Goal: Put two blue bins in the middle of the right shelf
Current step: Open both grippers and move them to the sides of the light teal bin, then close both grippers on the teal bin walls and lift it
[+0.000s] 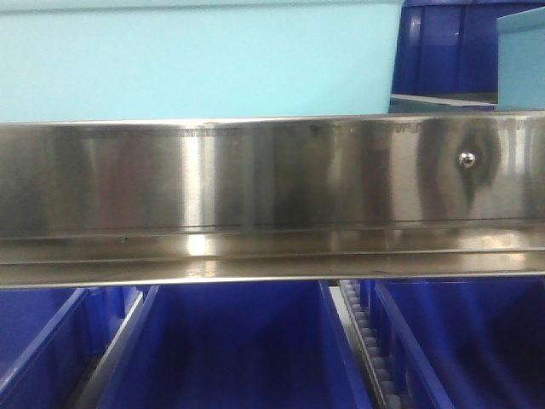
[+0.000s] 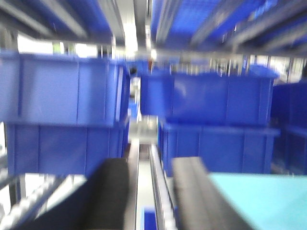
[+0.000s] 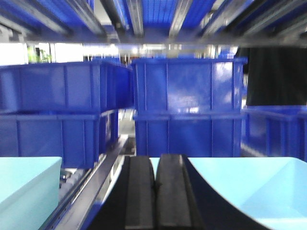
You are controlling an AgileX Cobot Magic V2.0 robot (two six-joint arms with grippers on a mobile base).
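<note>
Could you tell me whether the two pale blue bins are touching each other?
Apart. The front view shows dark bins through a gap between the left bin and the right bin.

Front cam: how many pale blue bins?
2: left pale bin fills the upper left; right pale bin peeks in at the right edge. Others may be hidden.

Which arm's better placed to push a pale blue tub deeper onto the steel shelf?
Right, likely. The right pincer is shut, right at the near rim of a pale sky-blue plastic tub. The left pincer is open, a pale tub only beside one finger; that view is blurred.
</note>
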